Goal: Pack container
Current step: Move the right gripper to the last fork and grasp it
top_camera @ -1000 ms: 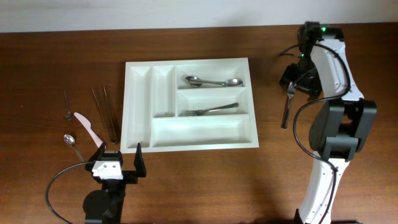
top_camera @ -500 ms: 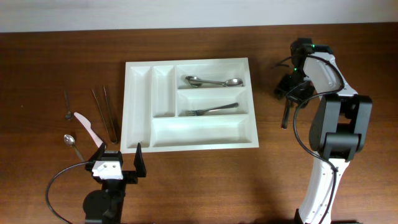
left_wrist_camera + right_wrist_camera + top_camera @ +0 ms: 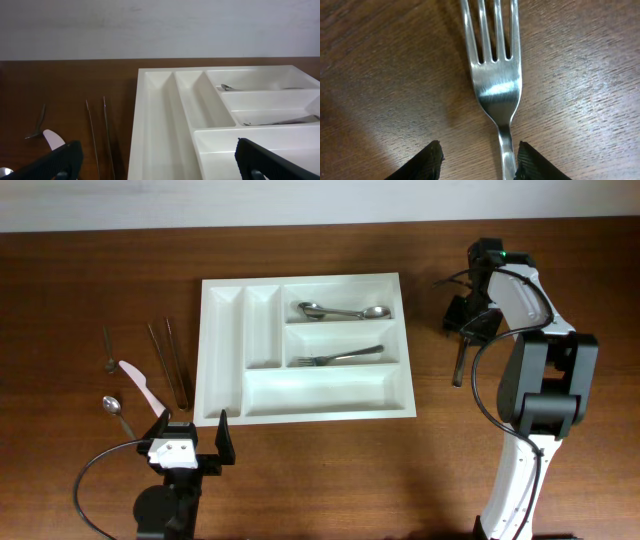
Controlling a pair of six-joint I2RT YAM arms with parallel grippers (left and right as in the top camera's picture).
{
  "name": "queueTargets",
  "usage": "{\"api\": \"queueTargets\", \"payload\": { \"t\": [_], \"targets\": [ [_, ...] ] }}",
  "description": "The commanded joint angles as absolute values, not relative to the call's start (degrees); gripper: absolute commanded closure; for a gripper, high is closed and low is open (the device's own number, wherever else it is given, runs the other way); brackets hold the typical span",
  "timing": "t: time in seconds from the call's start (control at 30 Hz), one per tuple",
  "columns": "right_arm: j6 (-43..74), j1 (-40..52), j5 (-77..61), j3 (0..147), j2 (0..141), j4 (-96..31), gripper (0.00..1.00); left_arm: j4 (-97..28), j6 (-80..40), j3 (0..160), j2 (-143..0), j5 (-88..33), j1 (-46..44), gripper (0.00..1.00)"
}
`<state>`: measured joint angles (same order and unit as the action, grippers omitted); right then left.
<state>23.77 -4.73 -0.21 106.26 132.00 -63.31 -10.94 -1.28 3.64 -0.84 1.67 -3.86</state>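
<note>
Right gripper (image 3: 468, 320) has dropped over the fork (image 3: 495, 95) beside the container (image 3: 210, 350), jaws narrowed astride its neck, seemingly not yet gripping; left gripper (image 3: 192, 425) sits wide open near loose spoons (image 3: 117, 412).

The container (image 3: 315, 392) lies mid-table (image 3: 400, 480). Two spoons (image 3: 345, 311) lie in its far right compartment, and a fork (image 3: 338, 357) lies in the compartment just nearer. Left of the container lie two thin sticks (image 3: 172, 360) side by side. Further left is a small spoon (image 3: 108, 350), with a table knife (image 3: 143, 385) and a round spoon (image 3: 117, 412) nearer. A loose fork (image 3: 458, 365) lies right of the container, apart from it.
</note>
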Motion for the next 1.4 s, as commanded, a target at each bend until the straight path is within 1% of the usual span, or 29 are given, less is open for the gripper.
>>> {"api": "queueTargets", "payload": {
  "t": [0.0,0.13,0.23,0.37,0.43,0.47,0.5,0.53,0.57,0.6,0.93,1.07,1.2,1.37],
  "targets": [
    [22.4,-4.5,1.5,105.6,131.6,-63.2,0.50,-10.8,-0.4,3.2,-0.3,1.2,-4.0,0.01],
    [21.2,-4.6,2.2,104.6,131.6,-62.5,0.49,-10.8,-0.4,3.2,-0.3,1.2,-4.0,0.01],
    [20.0,-4.6,2.2,102.9,131.6,-61.3,0.45,-10.8,-0.4,3.2,-0.3,1.2,-4.0,0.01],
    [18.8,-4.6,2.2,99.6,131.6,-59.2,0.46,-10.8,-0.4,3.2,-0.3,1.2,-4.0,0.01],
    [18.8,-4.6,2.2,98.2,131.6,-58.3,0.54,-10.8,-0.4,3.2,-0.3,1.2,-4.0,0.01],
    [18.8,-4.6,2.1,97.6,131.6,-58.0,0.59,-10.8,-0.4,3.2,-0.3,1.2,-4.0,0.01],
    [18.8,-4.6,2.2,97.1,131.6,-57.8,0.69,-10.8,-0.4,3.2,-0.3,1.2,-4.0,0.01],
    [18.8,-4.6,2.2,96.6,131.6,-57.6,0.84,-10.8,-0.4,3.2,-0.3,1.2,-4.0,0.01],
    [18.8,-4.6,2.2,96.6,131.6,-57.6,0.90,-10.8,-0.4,3.2,-0.3,1.2,-4.0,0.01],
    [18.8,-4.6,2.2,96.6,131.6,-57.6,0.92,-10.8,-0.4,3.2,-0.3,1.2,-4.0,0.01],
    [17.9,-4.6,2.2,96.6,131.6,-57.6,0.96,-10.8,-0.4,3.2,-0.3,1.2,-4.0,0.01],
    [14.7,-4.6,2.2,97.5,131.6,-57.9,0.96,-10.8,-0.4,3.2,-0.3,1.2,-4.0,0.01],
    [13.7,-4.6,2.1,101.5,131.4,-60.3,0.96,-10.8,-0.4,3.2,-0.3,1.2,-4.0,0.01],
    [13.6,-4.6,2.2,110.6,131.2,-65.0,0.96,-10.8,-0.4,3.2,-0.3,1.2,-4.0,0.01]
  ]
}}
